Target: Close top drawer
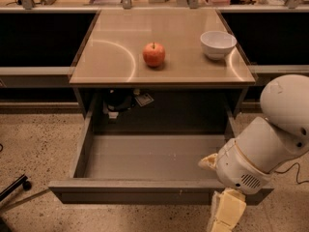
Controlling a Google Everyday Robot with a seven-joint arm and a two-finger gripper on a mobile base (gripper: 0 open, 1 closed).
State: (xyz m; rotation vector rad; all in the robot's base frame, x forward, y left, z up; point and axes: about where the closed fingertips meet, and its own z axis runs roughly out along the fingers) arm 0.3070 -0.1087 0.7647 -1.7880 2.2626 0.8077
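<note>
1. Gripper (226,215), cream-coloured plastic on a rounded white arm (270,144), is hanging low at the near right, just before the drawer's front panel, probably so it can push the panel inward. It is apart.
2. Wide, shallow grey metal top drawer (120,193) is standing pulled far out beneath the tabletop (111,57).
3. Round red apple (153,54) and white ceramic bowl (217,43) are resting on the tan tabletop, above the drawer's travel.

Speckled terrazzo floor (34,149) was laid all around, and a tan table top (120,57) was lit warm and dim, with dark recesses (38,37) set either side. The gripper (223,219) was held low at the right.
</note>
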